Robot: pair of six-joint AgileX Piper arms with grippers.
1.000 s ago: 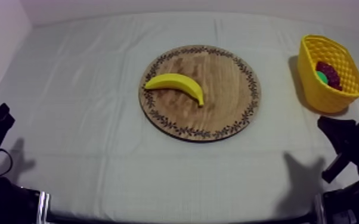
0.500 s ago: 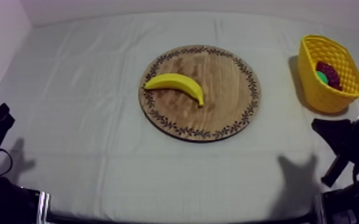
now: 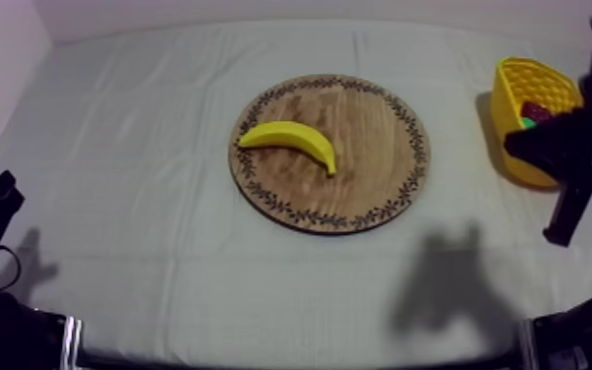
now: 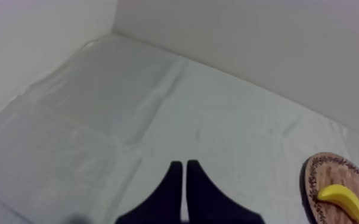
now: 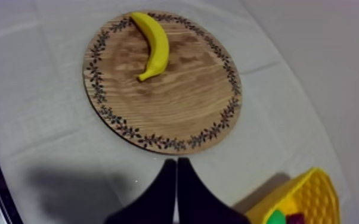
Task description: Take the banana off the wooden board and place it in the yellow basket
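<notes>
Nothing's really done yet: the banana [image 3: 290, 141] lies untouched on the wooden board [image 3: 359, 187], toward its left rim. The right hand [image 5: 176, 162] is pinched together on nothing, near the yellow basket [image 3: 516, 79] at the counter's [image 3: 143, 148] right edge. The left hand [image 4: 185, 164] is closed and empty too. The whole grab-and-drop is left to do.

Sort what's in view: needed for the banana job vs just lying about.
Job: banana, wooden board, yellow basket, right gripper (shut).
Lying about: dark red fruit and green fruit in the basket; left gripper, shut, over bare cloth.
</notes>
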